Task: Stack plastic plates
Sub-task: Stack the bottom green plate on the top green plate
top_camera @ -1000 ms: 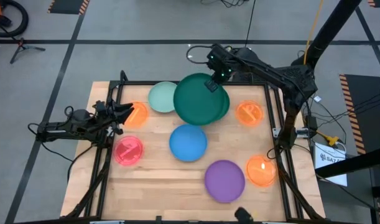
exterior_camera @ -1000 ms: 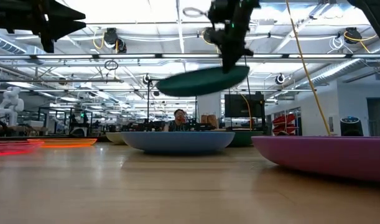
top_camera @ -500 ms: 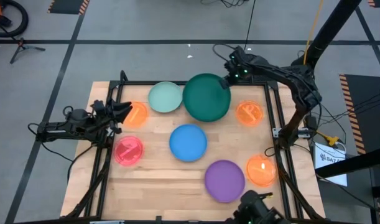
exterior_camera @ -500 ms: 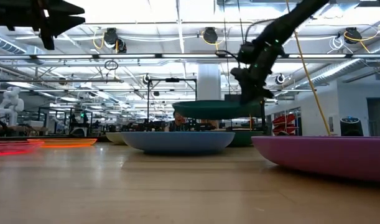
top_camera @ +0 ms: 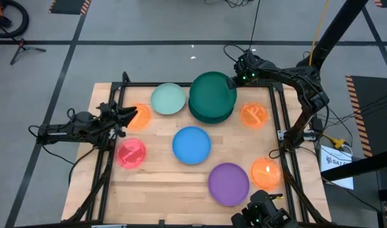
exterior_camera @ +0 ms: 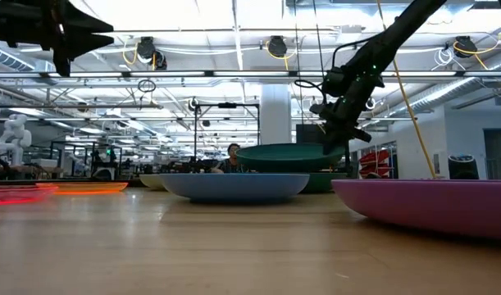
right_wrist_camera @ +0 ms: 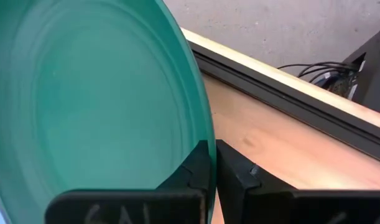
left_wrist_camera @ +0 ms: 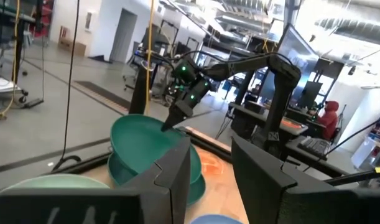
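1. High view: the right gripper (top_camera: 233, 80) sits at the far edge of the table (top_camera: 161, 183), clamped on the rim of the upper dark green plate (top_camera: 212, 95).
2. That plate lies over a second dark green plate (top_camera: 213, 118), whose edge shows as a crescent along the near side — the two do not sit quite centred.
3. Right wrist view: both dark fingers (right_wrist_camera: 199, 165) pinch the teal-green rim (right_wrist_camera: 90, 106), with only a thin slit between them.
4. Low view: the upper plate (exterior_camera: 287, 156) sits roughly level above the lower one (exterior_camera: 320, 182); whether they touch all the way round I cannot tell.
5. The mint plate (top_camera: 168, 99) lies just beside the green pair, on the side towards the left arm.
6. The blue plate (top_camera: 192, 144) lies near the middle of the table, and the purple plate (top_camera: 228, 183) near the front edge.
7. Two orange plates sit on the right arm's side — one (top_camera: 254, 115) just beside the green pair, the other (top_camera: 266, 173) near the purple plate.
8. A third orange plate (top_camera: 140, 116) and the pink plate (top_camera: 131, 154) lie on the left arm's side.
9. The left gripper (top_camera: 125, 116) waits above the table's left edge, near that orange plate, with its fingers (left_wrist_camera: 177, 174) spread apart and holding nothing.
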{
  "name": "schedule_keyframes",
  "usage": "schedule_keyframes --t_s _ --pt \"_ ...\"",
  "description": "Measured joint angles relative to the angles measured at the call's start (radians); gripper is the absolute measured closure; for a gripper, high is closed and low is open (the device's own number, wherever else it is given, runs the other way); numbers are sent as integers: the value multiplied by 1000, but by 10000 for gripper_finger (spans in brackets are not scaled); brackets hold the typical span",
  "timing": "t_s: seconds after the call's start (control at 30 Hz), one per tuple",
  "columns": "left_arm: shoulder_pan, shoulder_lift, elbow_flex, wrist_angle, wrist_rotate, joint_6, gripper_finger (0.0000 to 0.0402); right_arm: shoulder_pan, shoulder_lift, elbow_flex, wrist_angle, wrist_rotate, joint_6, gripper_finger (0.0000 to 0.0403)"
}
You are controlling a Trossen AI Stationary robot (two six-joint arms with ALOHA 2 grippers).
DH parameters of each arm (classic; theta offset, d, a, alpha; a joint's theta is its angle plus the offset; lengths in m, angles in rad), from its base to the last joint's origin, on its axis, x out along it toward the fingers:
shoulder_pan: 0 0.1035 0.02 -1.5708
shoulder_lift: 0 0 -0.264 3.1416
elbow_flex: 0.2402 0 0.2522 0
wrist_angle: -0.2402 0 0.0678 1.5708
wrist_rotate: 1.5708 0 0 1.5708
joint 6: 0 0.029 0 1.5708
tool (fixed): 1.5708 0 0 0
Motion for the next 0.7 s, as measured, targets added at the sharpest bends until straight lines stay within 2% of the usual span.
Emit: schedule_keyframes --t_s 0.3,0.5,0.7 --pt "0 0 0 -6 0 -6 279 18 0 0 -16 -1 56 390" --pt "0 0 0 -7 0 -6 279 36 0 0 -32 1 76 342" --pt "0 0 0 -8 0 -5 279 52 0 0 -32 50 92 294"
